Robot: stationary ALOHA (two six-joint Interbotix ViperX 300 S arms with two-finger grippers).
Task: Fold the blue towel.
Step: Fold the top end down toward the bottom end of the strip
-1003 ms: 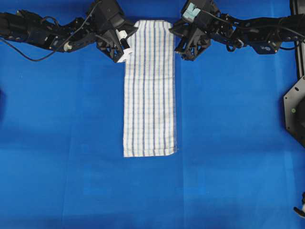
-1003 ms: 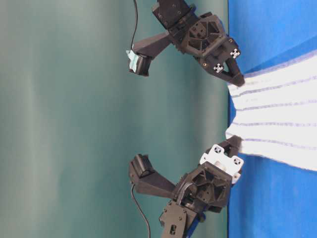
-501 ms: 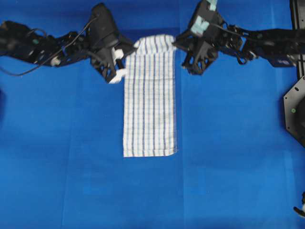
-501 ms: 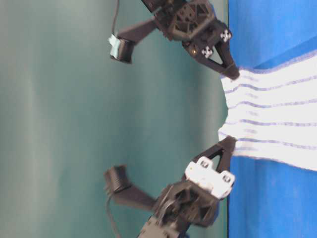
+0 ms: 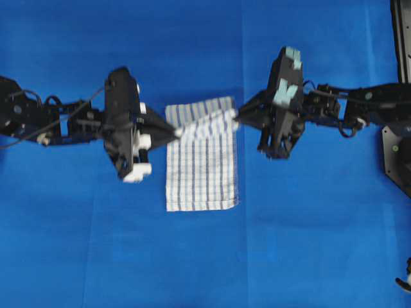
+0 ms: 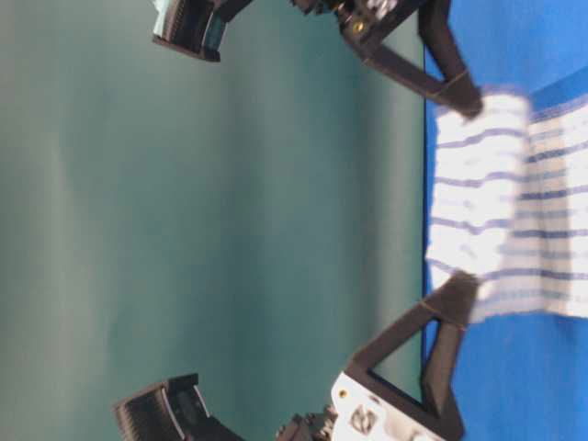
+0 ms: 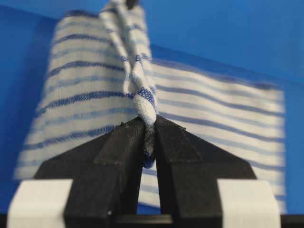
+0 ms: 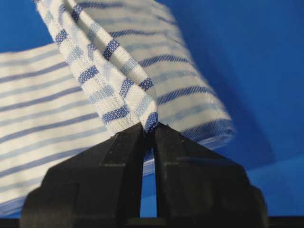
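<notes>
A rectangular white woven towel with thin light-blue and dark-blue stripes [image 5: 201, 163] lies on a plain solid-blue tabletop [image 5: 205, 256], near the middle of the overhead view. Its near half rests flat on the tabletop. Its far end is lifted and carried back over the flat part, so the cloth forms a loose fold with the raised edge hanging above the towel's middle.

The left black tool [image 5: 177, 132] sits at the towel's left side. Its two fingers are pressed together on the left corner of the raised edge; the left wrist view shows a twisted pinch of striped cloth [image 7: 142, 102] clamped between them. The right black tool [image 5: 236, 119] sits at the towel's right side, fingers likewise pressed together on the right corner of the raised edge, with a small folded peak of cloth [image 8: 124, 90] caught in the pinch.

In the table-level view, which appears turned on its side, the raised edge [image 6: 478, 184] stretches between the two tool tips above the flat part of the towel, in front of a plain green backdrop [image 6: 184, 230].
</notes>
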